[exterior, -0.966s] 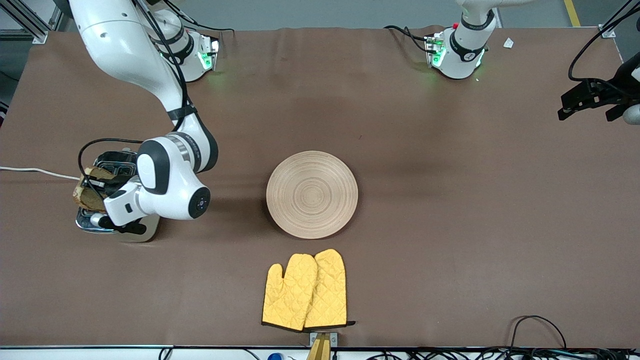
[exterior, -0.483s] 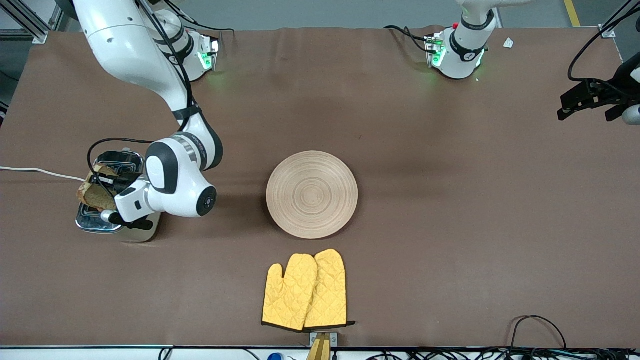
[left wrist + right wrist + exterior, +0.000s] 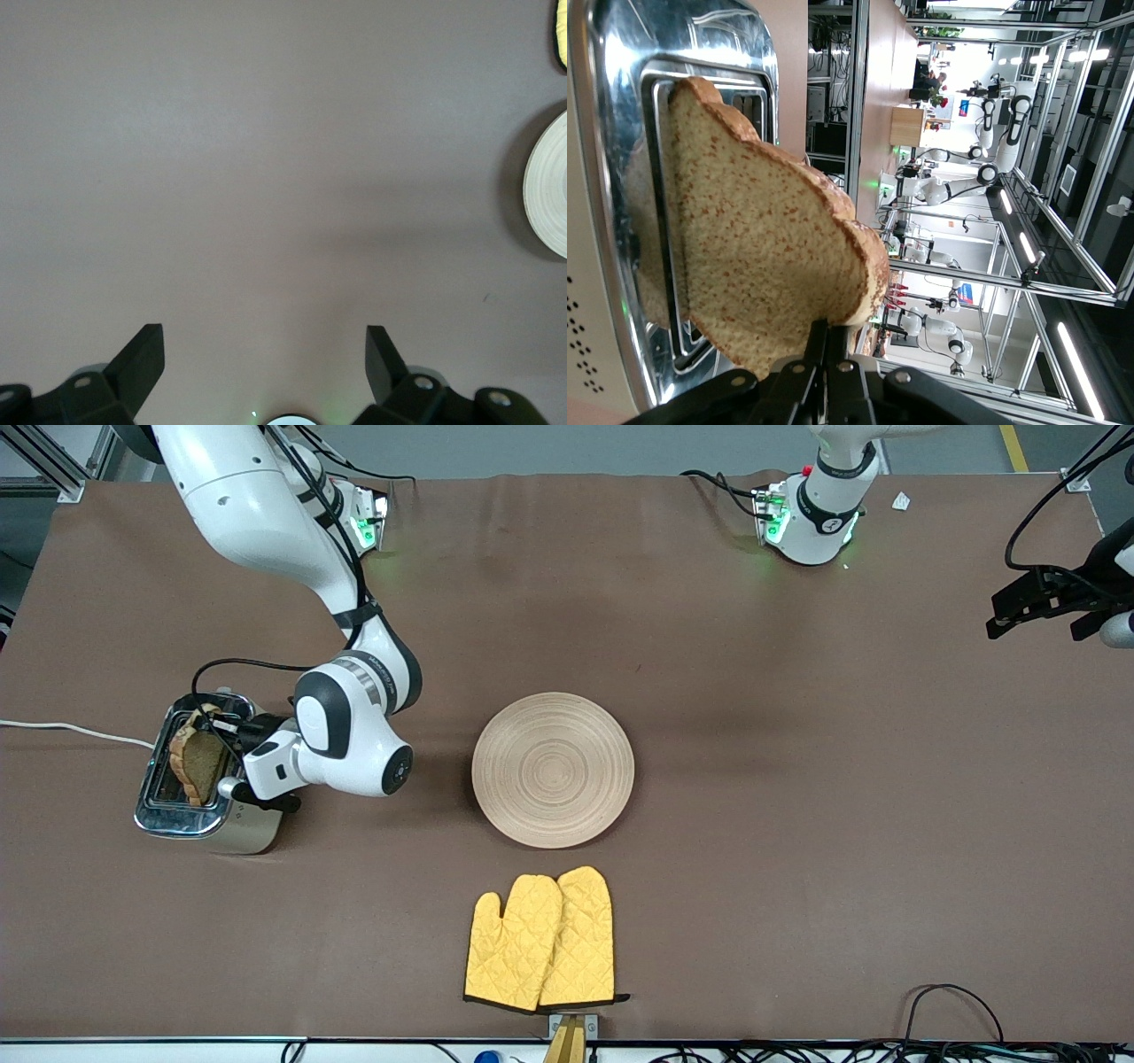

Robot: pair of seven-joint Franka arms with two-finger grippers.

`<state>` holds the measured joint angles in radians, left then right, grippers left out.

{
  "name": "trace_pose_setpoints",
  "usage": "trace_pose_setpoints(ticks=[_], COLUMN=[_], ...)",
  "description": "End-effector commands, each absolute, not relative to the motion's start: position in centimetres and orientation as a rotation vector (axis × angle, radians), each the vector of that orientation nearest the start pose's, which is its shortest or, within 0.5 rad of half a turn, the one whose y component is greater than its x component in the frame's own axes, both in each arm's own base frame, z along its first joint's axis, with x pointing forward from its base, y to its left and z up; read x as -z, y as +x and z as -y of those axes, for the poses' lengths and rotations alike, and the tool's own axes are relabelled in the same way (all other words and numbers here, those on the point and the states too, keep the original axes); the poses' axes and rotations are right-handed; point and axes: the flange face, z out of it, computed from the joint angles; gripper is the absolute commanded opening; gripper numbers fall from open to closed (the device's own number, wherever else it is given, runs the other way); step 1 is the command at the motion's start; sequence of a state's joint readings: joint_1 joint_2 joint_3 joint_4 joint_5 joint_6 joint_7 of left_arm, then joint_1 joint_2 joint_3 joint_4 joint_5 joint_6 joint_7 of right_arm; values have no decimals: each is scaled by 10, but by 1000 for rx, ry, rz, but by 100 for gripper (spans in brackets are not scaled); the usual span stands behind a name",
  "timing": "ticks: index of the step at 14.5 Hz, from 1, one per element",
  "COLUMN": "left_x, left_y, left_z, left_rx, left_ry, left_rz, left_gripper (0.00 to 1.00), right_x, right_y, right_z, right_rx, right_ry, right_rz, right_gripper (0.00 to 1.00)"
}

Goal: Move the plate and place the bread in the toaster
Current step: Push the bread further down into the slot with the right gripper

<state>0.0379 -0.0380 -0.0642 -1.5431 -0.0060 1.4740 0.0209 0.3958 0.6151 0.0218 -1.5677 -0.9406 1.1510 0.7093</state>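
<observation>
The toaster stands near the right arm's end of the table, its chrome top up. My right gripper is shut on one edge of the bread and holds the slice on edge, slightly tilted, over the toaster's slots. In the right wrist view the gripper pinches the bread right over a slot of the toaster; I cannot tell whether its far edge is in the slot. The plate lies empty at mid-table. My left gripper waits open above the left arm's end of the table, and also shows in its wrist view.
A pair of yellow oven mitts lies nearer to the front camera than the plate. The toaster's white cord runs off the table's end. The left wrist view shows the plate's rim and a mitt corner.
My right gripper has moved toward the table's middle with the bread. The slice has gone from the toaster's outer edge to on edge over the slots. The left arm has not moved.
</observation>
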Motion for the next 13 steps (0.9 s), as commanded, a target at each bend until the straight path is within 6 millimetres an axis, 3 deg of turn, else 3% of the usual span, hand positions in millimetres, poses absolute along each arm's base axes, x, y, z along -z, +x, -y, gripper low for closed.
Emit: trace_pose_setpoints(ticks=[1, 5, 13], left_x=[-650, -650, -649], left_y=[530, 530, 530], left_z=[15, 15, 14], left_rx=[-50, -53, -55], left_ry=[-3123, -3123, -3125], left_rz=[-89, -89, -87], left_gripper=[100, 100, 100], right_x=[-314, -334, -327], right_y=[579, 579, 608], right_z=[-140, -137, -107], right_rx=[333, 347, 290], right_ry=[1791, 1806, 1920], right_rz=[180, 168, 114], right_gripper=[0, 0, 0])
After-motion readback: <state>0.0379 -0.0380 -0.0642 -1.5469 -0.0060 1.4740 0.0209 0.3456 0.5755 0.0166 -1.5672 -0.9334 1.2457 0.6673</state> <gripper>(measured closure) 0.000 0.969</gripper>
